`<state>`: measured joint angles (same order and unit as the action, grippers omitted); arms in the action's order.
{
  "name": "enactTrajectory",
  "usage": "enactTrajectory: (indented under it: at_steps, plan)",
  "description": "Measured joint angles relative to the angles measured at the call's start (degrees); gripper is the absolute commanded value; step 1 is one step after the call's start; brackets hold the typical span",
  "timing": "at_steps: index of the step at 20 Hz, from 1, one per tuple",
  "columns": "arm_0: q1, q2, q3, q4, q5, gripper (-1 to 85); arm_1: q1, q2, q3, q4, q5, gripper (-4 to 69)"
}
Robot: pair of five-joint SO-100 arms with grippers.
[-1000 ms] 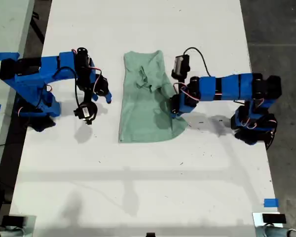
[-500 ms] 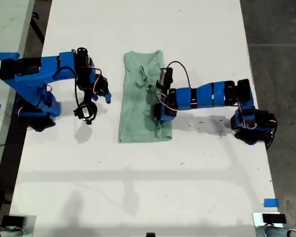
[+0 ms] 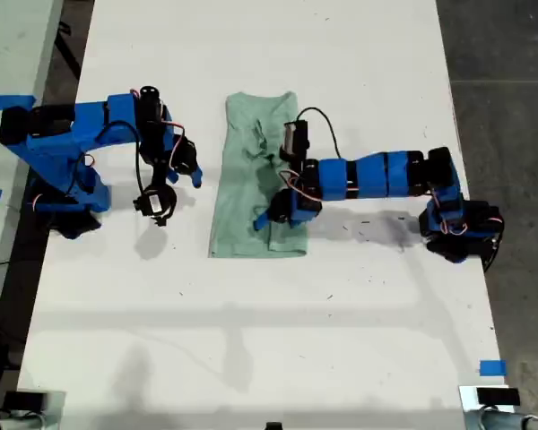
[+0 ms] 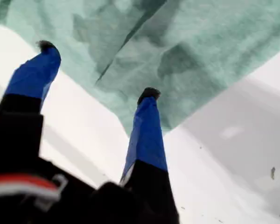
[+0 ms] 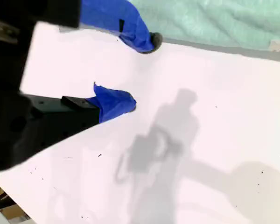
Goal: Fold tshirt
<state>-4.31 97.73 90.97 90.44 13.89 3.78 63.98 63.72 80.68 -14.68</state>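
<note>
Blue plastic covers both arms on the white bench [image 3: 251, 340]. At the exterior view's left, the second tool [image 3: 195, 175] hangs over bare benchtop just beside the tshirt [image 3: 242, 206], its jaws apart and empty. The pale mint tshirt lies in the middle as a long narrow strip, creased near the collar. From the exterior view's right, the first tool [image 3: 267, 218] reaches over the tshirt's lower part, jaws parted with nothing gripped between them.

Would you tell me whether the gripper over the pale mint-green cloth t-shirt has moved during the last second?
Yes. My first gripper moved toward the exterior view's left across the tshirt, farther from its own base.
</note>
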Motion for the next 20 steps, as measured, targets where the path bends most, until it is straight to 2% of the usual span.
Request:
enactTrajectory:
  at_steps: [6, 12, 20]
  plan:
    - [1.5, -2.1, -5.4, 0.1, -0.1, 13.2, -0.3, 16.4, 4.4, 6.9, -0.5, 32.2]
    - [4.1, -12.9, -18.8, 0.8, -0.1, 15.5, 1.9, 28.8, 19.7, 7.1, -0.3, 31.3]
    - [7.3, -29.9, -19.2, -9.8, -1.5, 18.4, 2.0, 32.1, 25.9, 3.6, 1.4, 31.0]
